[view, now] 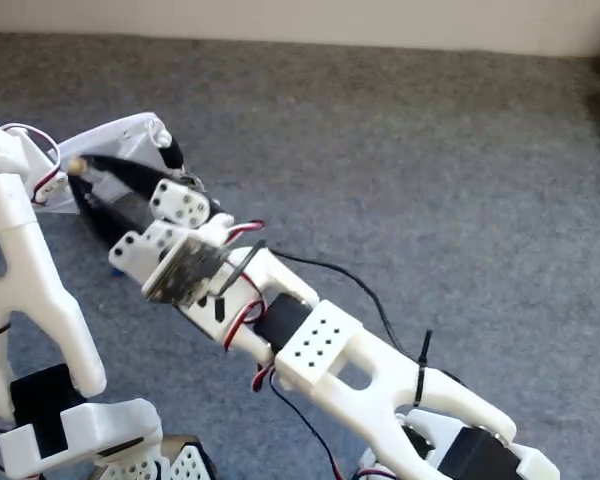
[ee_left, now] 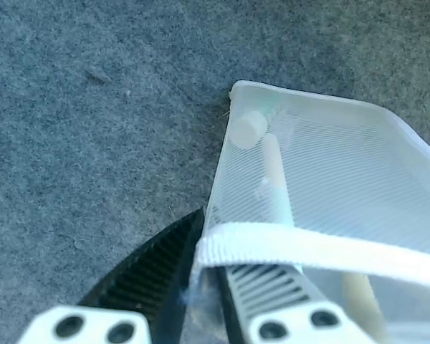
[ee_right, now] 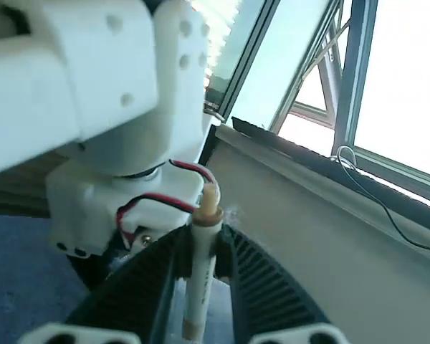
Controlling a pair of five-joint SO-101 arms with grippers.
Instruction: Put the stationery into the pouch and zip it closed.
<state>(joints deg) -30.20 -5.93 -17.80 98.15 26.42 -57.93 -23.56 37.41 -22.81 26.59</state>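
Note:
A white mesh pouch (view: pixel 130 135) is held up above the grey carpet at the far left, beside the left arm. My left gripper (ee_left: pixel 211 247) is shut on the pouch's (ee_left: pixel 330 179) rim, its black fingers either side of the white edge tape (ee_left: pixel 308 251). A pale pen (ee_left: pixel 272 179) with a round cap lies inside the mesh. My right gripper (view: pixel 90 185) reaches from the lower right to the pouch's mouth. It (ee_right: pixel 204 240) is shut on a white pen (ee_right: pixel 201 272), whose tip (view: pixel 76 165) points toward the left arm's wrist.
Grey carpet (view: pixel 430 150) spreads to the right and rear. The left arm's white body (view: pixel 20 260) with red wires (ee_right: pixel 147 201) stands close in front of the right gripper. A pale wall and windows (ee_right: pixel 358 93) show behind.

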